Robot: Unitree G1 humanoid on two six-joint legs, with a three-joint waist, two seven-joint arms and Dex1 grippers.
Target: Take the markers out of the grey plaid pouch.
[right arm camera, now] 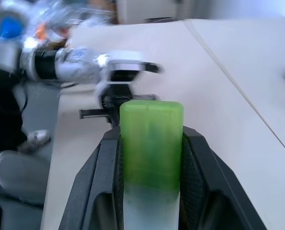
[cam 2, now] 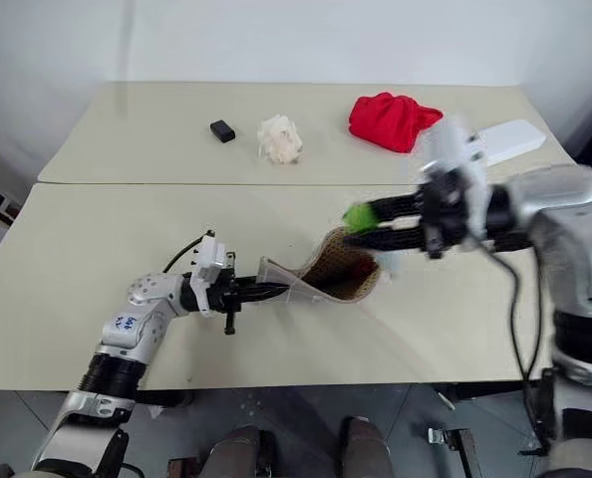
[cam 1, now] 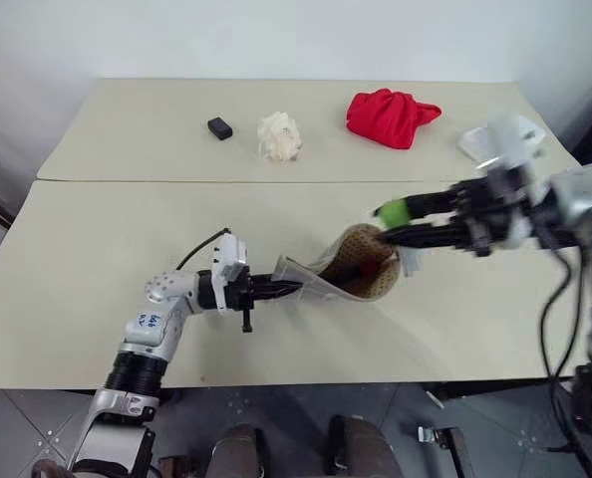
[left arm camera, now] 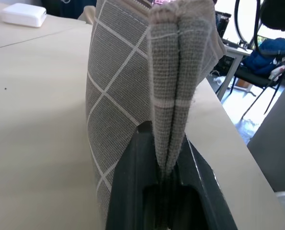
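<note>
Now your right gripper (cam 1: 388, 221) clamps the light green marker (cam 1: 393, 211) at the grey plaid pouch's (cam 1: 321, 279) one o'clock, left gripper (cam 1: 288, 289) pinching its end

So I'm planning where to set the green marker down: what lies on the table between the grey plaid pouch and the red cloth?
Nothing: in the left eye view the table between the grey plaid pouch and the red cloth is bare, crossed by a seam.

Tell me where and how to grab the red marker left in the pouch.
Judging by the head view: grip the red marker by its exposed end, coming from above through the pouch mouth. The left gripper pinches the closed end and the mouth gapes upward; only a little red shows against the lining.
</note>
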